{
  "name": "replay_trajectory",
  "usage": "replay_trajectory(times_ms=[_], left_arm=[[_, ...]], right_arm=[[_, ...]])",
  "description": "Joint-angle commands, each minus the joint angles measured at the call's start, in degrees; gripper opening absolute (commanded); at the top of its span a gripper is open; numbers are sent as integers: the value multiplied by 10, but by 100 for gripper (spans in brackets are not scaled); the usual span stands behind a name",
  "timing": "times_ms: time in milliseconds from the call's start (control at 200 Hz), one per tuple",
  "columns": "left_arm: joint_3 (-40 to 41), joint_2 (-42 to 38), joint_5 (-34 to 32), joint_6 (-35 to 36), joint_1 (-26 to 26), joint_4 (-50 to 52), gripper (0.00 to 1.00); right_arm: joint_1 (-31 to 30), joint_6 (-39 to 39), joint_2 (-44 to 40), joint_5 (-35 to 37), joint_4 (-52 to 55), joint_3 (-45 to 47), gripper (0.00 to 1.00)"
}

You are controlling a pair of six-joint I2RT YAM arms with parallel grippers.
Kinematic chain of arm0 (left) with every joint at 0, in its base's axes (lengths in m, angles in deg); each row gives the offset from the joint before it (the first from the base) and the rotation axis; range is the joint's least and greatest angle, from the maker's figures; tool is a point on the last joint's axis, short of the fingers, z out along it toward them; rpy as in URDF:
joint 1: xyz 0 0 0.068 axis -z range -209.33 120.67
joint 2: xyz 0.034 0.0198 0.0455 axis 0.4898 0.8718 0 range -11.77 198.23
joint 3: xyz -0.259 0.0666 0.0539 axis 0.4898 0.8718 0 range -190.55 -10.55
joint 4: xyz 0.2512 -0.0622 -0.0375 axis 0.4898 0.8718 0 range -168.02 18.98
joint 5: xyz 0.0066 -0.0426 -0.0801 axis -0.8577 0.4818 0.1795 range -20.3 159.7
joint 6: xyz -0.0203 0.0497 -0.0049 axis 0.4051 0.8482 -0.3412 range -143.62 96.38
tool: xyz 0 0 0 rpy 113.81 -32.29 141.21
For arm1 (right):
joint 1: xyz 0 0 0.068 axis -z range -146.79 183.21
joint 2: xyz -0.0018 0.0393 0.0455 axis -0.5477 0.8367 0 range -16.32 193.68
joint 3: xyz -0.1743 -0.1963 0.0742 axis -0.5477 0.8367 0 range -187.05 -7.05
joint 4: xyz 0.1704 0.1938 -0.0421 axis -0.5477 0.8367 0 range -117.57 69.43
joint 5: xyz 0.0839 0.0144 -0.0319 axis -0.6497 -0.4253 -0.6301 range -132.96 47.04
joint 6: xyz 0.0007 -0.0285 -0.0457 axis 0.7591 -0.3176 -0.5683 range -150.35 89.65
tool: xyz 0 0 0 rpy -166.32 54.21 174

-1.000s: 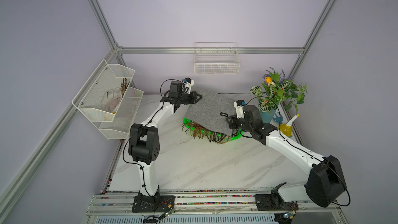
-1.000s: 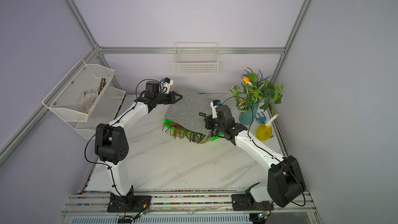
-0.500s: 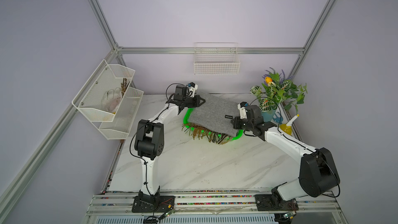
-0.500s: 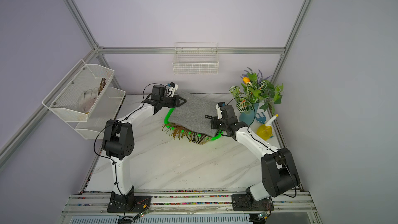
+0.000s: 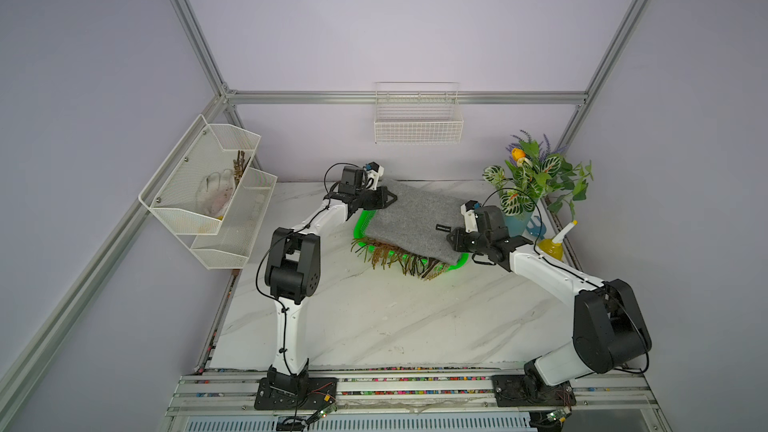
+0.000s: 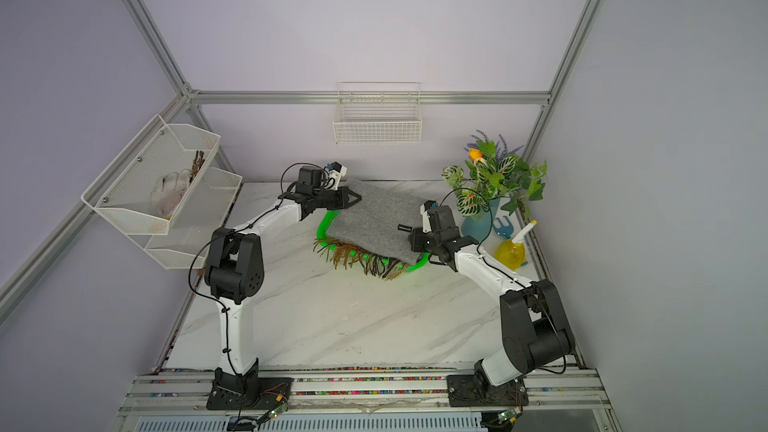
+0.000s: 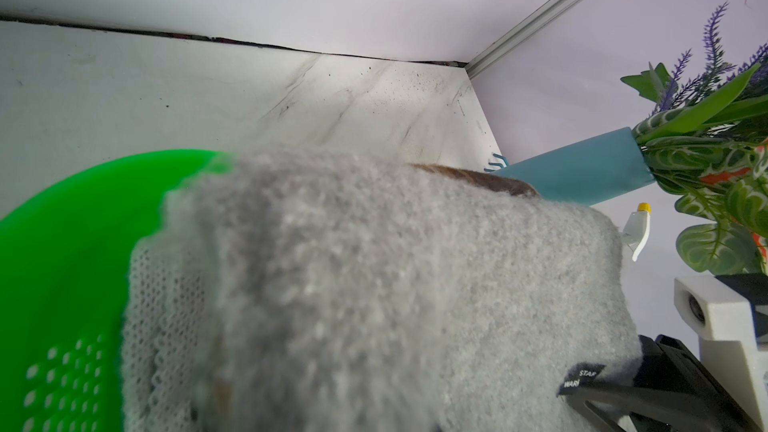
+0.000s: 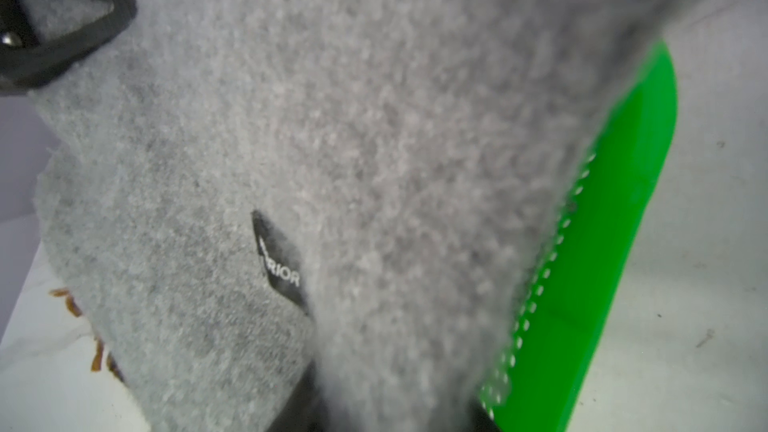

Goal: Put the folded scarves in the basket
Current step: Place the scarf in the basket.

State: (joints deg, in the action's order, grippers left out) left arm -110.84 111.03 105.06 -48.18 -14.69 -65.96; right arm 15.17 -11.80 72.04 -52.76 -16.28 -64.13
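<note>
The folded grey woollen scarf (image 5: 415, 218) lies over the bright green perforated plastic basket (image 5: 360, 224), with its brown fringe (image 5: 399, 259) spilling past the basket's near rim. My left hand (image 5: 384, 199) is clenched on the scarf's far corner. I cannot tell whether my right hand (image 5: 453, 238) grips. The fabric looks soft, light and limp, so I judge opposite corners the best hold.

Grey scarf (image 5: 411, 218), brown fringe (image 5: 390, 257), green basket (image 5: 360, 222)

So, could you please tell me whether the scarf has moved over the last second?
Yes. The scarf has sunk toward the green basket, which has stayed put on the table; more of the basket's rim now shows beside the left end of the scarf.
</note>
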Motion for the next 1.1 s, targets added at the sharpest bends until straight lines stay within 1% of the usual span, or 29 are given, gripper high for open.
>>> replay_trajectory(times_ms=[0, 45, 120, 185, 200, 250, 405, 465, 520, 600, 680, 740, 770, 820, 885, 920, 975, 1090], left_arm=[[-24, 16, -6, 26, -14, 7, 11], [-13, 11, -16, 28, -14, -1, 25], [-3, 3, -19, 31, -17, -8, 36], [8, -10, -29, 33, -17, -14, 52], [13, -14, -32, 33, -16, -17, 54], [24, -27, -41, 34, -16, -28, 56], [21, -59, -70, 49, -29, -6, 57], [30, -81, -72, 46, -35, -6, 58], [44, -113, -91, 58, -32, -2, 57], [57, -154, -134, 92, -16, 15, 57], [56, -175, -133, 93, -7, 27, 58], [70, -186, -117, 80, -1, 2, 58], [81, -190, -92, 66, 4, -19, 57], [105, -191, -45, 39, 14, -82, 56], [115, -177, -6, 10, 28, -134, 56], [102, -158, 1, 8, 32, -131, 55], [76, -130, 6, 15, 34, -106, 53], [78, -97, -8, 14, 23, -111, 53]], right_arm=[[6, -5, 13, 14, 8, 15, 39], [7, -3, 9, 14, 2, 20, 40], [6, -7, 4, 8, 7, 18, 43], [6, -7, 4, 6, 12, 18, 44], [6, -7, -14, 7, 12, 19, 44], [6, -6, -28, 13, 16, 23, 45], [6, -12, -77, 46, 52, 31, 46], [5, -12, -103, 64, 80, 28, 46], [2, -15, -133, 77, 102, 25, 47], [0, -11, -170, 64, 110, 26, 47], [-7, 0, -182, 30, 89, 27, 45], [-17, 9, -171, 3, 61, 21, 42], [-21, 13, -162, -8, 49, 17, 41], [-28, 23, -137, -37, 15, 7, 37], [-31, 36, -101, -74, -21, -7, 34], [-32, 44, -81, -90, -46, -12, 33], [-35, 54, -53, -92, -72, -19, 29], [-35, 40, -10, -65, -85, -21, 27]])
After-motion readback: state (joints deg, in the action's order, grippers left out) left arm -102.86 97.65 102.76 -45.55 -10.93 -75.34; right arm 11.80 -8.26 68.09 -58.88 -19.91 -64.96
